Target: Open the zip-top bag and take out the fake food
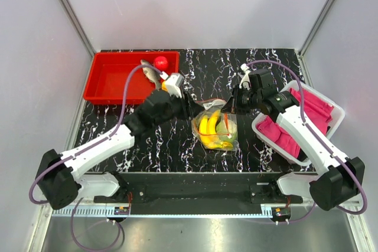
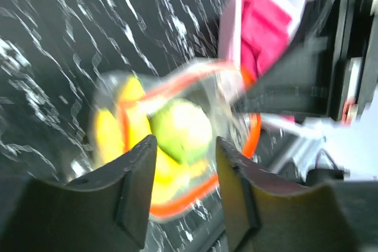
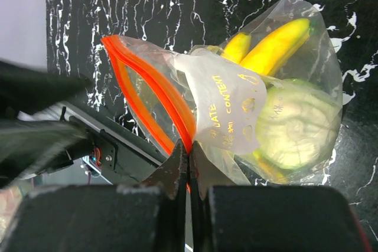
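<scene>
We find the bag (image 1: 217, 127) on the table (image 1: 207, 69) between both grippers, with bananas (image 3: 277, 42) and a green piece (image 2: 180, 128) inside. The right gripper (image 3: 188, 156) pinches the bag's zip strip (image 3: 147, 81). The left gripper (image 2: 184, 144) has its fingers (image 2: 136, 193) spread at the mouth.

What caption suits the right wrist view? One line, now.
Right pincer shut on the orange strip of the zip-top bag, banana bunch and green piece inside.

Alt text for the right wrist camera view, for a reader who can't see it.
The right gripper pinches the orange-red zip strip of an open, clear zip-top bag. Inside lie yellow bananas and a green piece, over a black marbled table.
</scene>
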